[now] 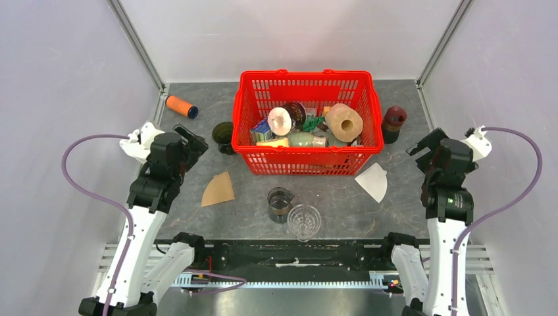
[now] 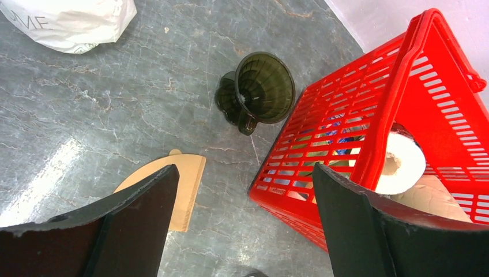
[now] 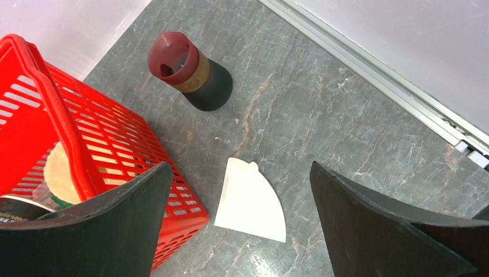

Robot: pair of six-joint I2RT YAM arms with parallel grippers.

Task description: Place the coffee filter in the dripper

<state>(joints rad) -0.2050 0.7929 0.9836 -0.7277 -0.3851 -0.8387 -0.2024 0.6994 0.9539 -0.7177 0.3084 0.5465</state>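
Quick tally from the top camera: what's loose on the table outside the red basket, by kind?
Paper filters: 2 (brown filter, white filter)
Green dripper: 1
Glass vessels: 2 (dark mug, clear glass)
Dark red vessel: 1
Orange cylinder: 1
Total: 7

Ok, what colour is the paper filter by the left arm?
The fan-shaped paper coffee filter is light brown; the top external view shows it best.

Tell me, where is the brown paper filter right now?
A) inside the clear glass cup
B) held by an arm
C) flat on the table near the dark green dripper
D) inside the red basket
C: the brown coffee filter lies flat on the table near the dark green dripper, outside the red basket.
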